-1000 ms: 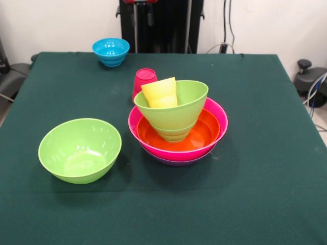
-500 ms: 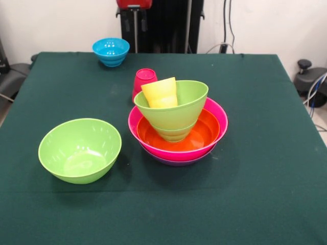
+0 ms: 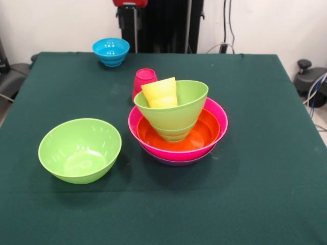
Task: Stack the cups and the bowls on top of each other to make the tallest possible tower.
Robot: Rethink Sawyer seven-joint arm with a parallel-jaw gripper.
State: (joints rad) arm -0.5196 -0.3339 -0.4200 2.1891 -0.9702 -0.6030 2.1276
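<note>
Bowls nested mid-table form my tower: purple lowest, then pink, orange, a green bowl with the yellow cup tilted inside. Glossy thin plastic looks light, stiff and slippery, so I'd pinch a rim. A red cup stands just behind; the loose green bowl near left, blue bowl far left. Gripper (barely showing) I cannot tell.
</note>
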